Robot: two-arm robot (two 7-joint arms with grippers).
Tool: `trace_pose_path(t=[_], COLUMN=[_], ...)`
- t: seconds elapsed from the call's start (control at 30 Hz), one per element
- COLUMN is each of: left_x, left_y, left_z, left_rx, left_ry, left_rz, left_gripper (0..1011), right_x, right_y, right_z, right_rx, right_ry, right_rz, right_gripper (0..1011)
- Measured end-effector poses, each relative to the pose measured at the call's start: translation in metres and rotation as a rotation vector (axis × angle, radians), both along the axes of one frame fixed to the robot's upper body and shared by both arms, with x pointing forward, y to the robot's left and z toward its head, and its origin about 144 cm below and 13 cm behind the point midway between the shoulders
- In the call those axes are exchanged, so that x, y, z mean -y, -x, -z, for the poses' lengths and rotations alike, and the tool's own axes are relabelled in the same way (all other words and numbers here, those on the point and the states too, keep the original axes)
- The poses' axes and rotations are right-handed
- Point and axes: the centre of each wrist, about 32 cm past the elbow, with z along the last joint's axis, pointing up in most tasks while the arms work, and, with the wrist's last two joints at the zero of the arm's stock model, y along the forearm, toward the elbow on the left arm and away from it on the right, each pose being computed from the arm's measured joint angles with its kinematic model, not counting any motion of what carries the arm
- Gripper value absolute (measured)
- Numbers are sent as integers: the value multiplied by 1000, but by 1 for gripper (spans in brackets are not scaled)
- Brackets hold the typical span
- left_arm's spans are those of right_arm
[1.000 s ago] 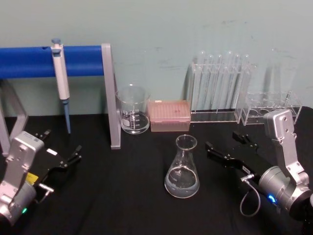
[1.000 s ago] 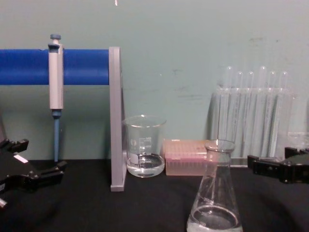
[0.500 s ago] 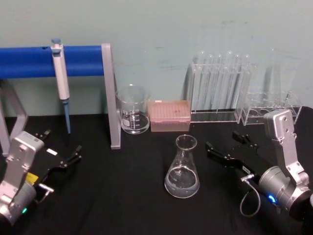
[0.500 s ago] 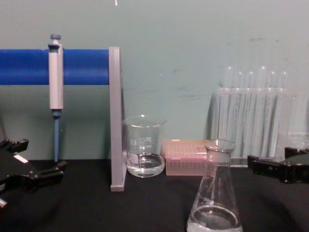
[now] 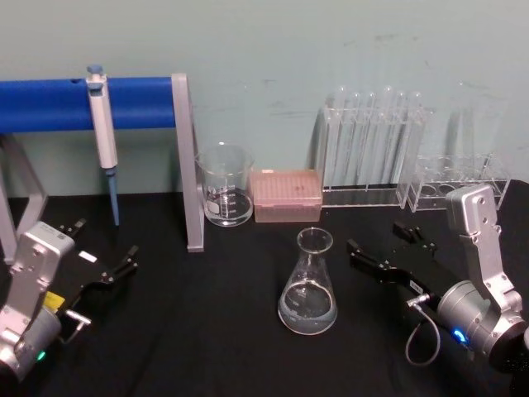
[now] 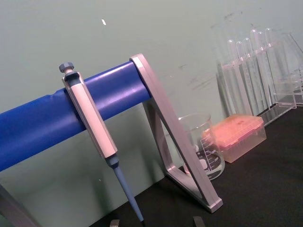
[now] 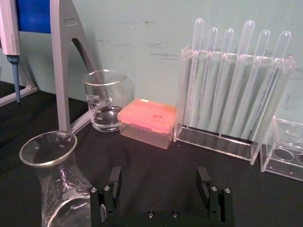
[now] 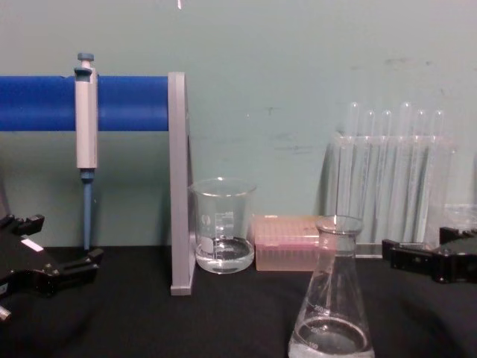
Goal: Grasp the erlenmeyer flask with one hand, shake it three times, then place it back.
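Flask standing free, both grippers waiting wide open.
The right gripper (image 5: 387,246) is hovering with its jaws spread and holding nothing; the erlenmeyer flask (image 5: 309,284) is sitting upright on the black table (image 5: 207,331) just to its left, apparently untouched. Far left, the left gripper (image 5: 103,252) is idling, jaws parted and empty.

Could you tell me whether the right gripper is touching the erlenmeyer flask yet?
Apart: the head view shows black table between the open right gripper and the erlenmeyer flask.
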Motion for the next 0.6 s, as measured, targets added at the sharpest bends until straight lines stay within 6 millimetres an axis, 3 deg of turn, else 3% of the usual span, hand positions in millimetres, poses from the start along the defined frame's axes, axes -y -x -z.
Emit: trace_pose_path(t=[0.6], left_x=[0], left_y=[0], left_z=[0], left_rx=[0], left_ry=[0], left_rz=[0], left_gripper=[1001], right_x=[0], right_y=[0], right_z=[0], right_rx=[0], right_ry=[0], right_rz=[0], right_gripper=[1000])
